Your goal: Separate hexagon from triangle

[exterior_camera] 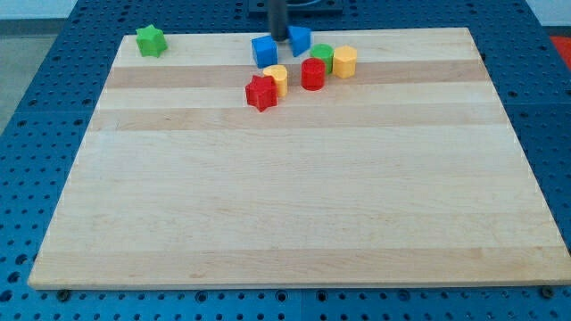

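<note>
My tip [278, 39] is at the view's top centre, in the gap between a blue cube [264, 52] on its left and a blue triangle [300, 40] on its right, close to both. A yellow hexagon [345, 62] lies to the right of the triangle, with a green round block [322, 54] between them. A red block [313, 74] sits just below the green one. A second yellow block [277, 78] touches a red star [261, 93] below the blue cube.
A green star [151, 40] lies alone at the board's top left corner. The wooden board [285, 205] rests on a blue perforated table. The cluster sits near the board's top edge.
</note>
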Controlling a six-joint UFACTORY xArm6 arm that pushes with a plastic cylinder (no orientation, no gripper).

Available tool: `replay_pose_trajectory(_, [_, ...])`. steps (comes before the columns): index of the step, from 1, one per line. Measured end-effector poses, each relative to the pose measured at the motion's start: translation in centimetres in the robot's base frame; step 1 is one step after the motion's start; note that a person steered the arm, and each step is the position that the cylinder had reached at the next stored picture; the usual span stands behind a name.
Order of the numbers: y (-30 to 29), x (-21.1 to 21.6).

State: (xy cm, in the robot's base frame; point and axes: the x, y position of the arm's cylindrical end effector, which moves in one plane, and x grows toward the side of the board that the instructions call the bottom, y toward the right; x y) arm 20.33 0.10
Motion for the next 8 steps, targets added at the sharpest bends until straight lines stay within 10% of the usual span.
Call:
replay_pose_trajectory(2, [10.6,2.4])
replay_pose_trajectory(5, [9.7,12.3])
replay_pose_trajectory(8, [8.8,5.1])
